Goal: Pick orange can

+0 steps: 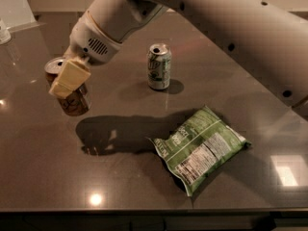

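Note:
The orange can (76, 101) is an orange-brown drink can with dark lettering and a silver top. It hangs tilted at the left, off the dark table (43, 177), with its shadow on the surface below and to the right. My gripper (65, 82) is shut on the can's upper part. One cream finger pad (70, 77) lies across the can's front; the other finger is hidden behind the can. My white arm reaches in from the upper right.
A green-and-white can (159, 66) stands upright at centre back. A green chip bag (202, 147) lies flat at the right front. The table's front edge runs along the bottom. A white object (4, 32) sits at the far left back.

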Available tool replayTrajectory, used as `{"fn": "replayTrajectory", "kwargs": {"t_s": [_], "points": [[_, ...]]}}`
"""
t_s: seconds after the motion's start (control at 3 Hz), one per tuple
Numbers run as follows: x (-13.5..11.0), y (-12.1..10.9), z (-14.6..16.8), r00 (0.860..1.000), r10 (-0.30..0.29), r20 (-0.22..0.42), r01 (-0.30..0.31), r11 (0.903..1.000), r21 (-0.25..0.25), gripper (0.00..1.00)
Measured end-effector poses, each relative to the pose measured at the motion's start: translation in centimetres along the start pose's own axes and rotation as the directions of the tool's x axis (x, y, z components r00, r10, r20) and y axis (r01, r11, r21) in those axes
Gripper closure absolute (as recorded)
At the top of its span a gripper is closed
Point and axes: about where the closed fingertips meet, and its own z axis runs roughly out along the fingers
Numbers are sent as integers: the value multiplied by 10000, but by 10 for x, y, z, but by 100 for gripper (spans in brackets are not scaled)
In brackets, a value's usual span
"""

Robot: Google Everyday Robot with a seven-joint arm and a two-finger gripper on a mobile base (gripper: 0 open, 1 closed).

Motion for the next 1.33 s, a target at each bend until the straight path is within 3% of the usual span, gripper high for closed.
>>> {"fn": "replayTrajectory", "kwargs": {"t_s": [0.67,1.33], "points": [[-16,-7,-63,9988,-448,199,439,9981,431,100],[-33,-2,-97,9907,-1301,390,1286,9910,381,100]]}}
